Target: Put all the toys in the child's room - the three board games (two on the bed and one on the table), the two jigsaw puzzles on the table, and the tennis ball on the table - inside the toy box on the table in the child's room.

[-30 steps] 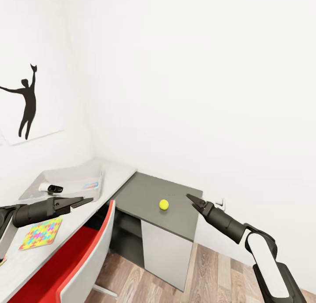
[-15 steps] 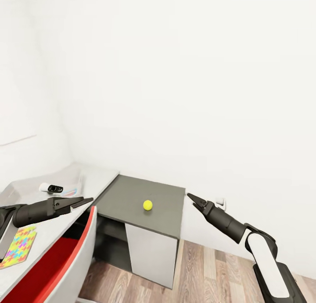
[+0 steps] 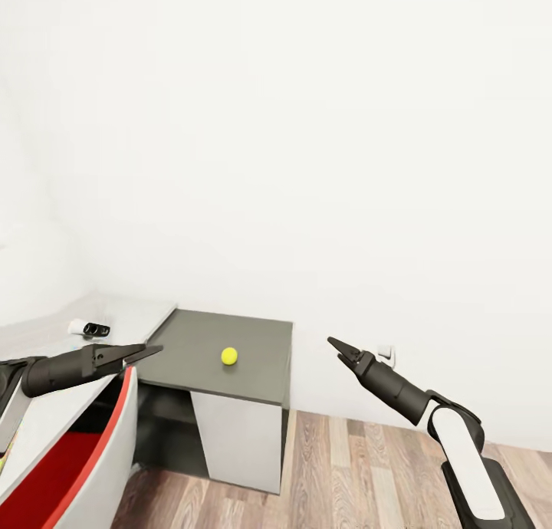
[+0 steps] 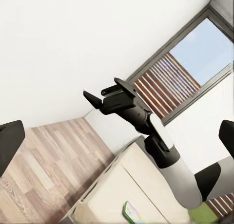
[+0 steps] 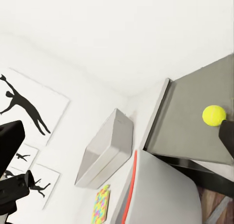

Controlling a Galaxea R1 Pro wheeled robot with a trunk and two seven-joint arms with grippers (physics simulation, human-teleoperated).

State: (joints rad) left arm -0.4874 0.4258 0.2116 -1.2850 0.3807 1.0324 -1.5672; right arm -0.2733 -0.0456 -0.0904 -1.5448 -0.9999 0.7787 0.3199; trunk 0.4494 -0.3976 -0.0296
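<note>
The tennis ball is small and yellow-green and rests on the dark grey end of the table; it also shows in the right wrist view. My right gripper hangs open in the air to the right of the ball, past the table's edge. My left gripper is open and empty over the table's near side. The toy box, a pale grey tub, stands farther along the table by the wall. Near it lies a jigsaw puzzle. A board game shows in the left wrist view.
A red-and-white chair is tucked under the table at the lower left. The small white-and-black object over the pale tabletop is part of my left arm. Wood-plank floor spreads to the right. Black silhouette pictures hang on the wall.
The camera has turned to the right, so the table and ball slid left in the picture. The silhouette picture left the head view, and the toy box and puzzle are partly out of it. Both arms keep their pose.
</note>
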